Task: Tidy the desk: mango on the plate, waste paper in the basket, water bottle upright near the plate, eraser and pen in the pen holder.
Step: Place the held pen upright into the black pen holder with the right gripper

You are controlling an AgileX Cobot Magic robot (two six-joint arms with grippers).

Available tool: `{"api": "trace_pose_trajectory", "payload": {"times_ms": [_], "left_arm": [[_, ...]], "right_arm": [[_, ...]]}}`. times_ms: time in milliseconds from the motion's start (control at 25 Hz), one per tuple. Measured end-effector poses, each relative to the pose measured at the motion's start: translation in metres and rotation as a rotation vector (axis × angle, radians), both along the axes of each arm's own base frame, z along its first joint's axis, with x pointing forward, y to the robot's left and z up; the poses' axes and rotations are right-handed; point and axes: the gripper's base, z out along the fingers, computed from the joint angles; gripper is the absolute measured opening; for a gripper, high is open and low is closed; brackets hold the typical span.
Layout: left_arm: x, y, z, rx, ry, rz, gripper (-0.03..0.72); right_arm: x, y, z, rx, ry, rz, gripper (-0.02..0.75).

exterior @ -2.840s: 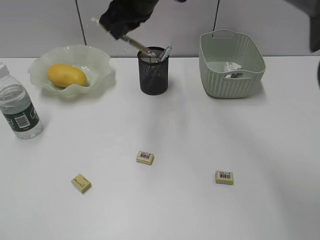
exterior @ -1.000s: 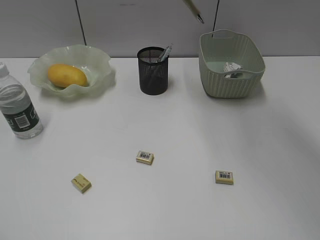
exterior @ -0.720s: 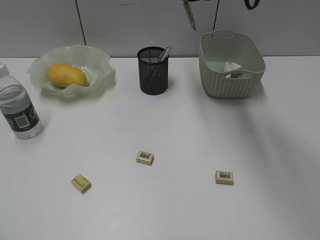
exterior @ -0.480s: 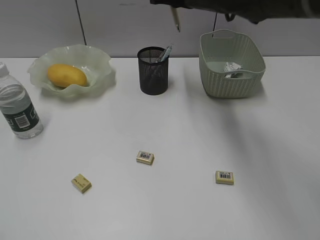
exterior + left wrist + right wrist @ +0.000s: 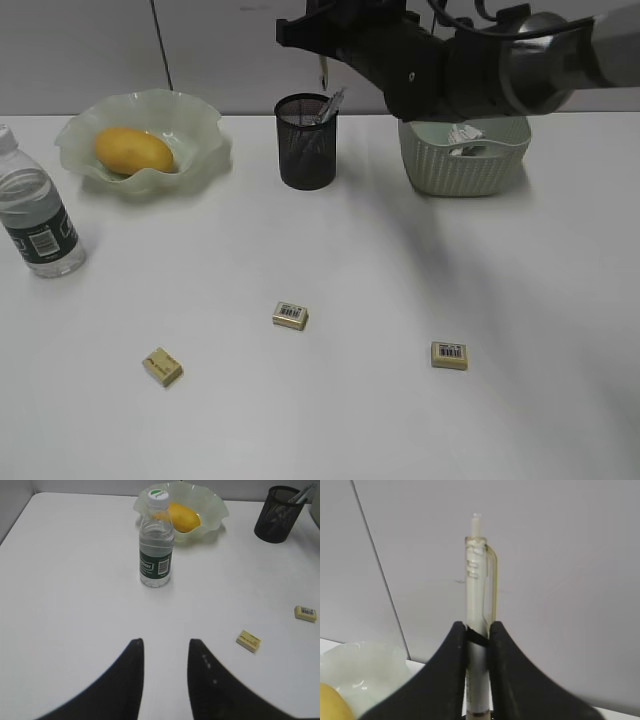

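My right gripper [image 5: 326,52] [image 5: 477,630] is shut on a pale clip pen [image 5: 479,580] and holds it upright just above the black mesh pen holder [image 5: 307,142], where another pen [image 5: 331,104] stands. The mango [image 5: 133,150] lies in the ruffled green plate [image 5: 200,125]. The water bottle [image 5: 36,218] stands upright left of the plate. Waste paper [image 5: 462,134] lies in the basket [image 5: 465,165]. Three erasers [image 5: 290,315] [image 5: 162,367] [image 5: 449,355] lie on the desk [image 5: 400,270]. My left gripper [image 5: 165,642] is open and empty above bare desk near the bottle [image 5: 156,550].
My right arm [image 5: 470,65] stretches across the back from the right and covers the basket's far rim. The left wrist view shows the plate [image 5: 215,510], the mango [image 5: 182,516], the pen holder [image 5: 277,515] and two erasers [image 5: 248,641] [image 5: 305,613].
My right arm has swung in from the upper right, carrying the pen leftward and down to just above the pen holder. The right arm seen at the holder earlier is back in the exterior view.
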Motion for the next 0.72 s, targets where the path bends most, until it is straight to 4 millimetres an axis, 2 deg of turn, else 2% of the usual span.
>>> {"api": "trace_pose_trajectory", "payload": {"times_ms": [240,480,720], "left_arm": [[0.000,0.000,0.000,-0.001,0.000,-0.001,0.233],[0.000,0.000,0.000,-0.001,0.000,-0.001,0.233],[0.000,0.000,0.000,-0.001,0.000,-0.001,0.233]], "right_arm": [[0.008,0.006,-0.023,0.013,-0.034,0.006,0.109],[0.022,0.015,-0.029,0.027,-0.050,0.014,0.109],[0.024,0.018,-0.040,0.003,0.003,0.028,0.109]]}}
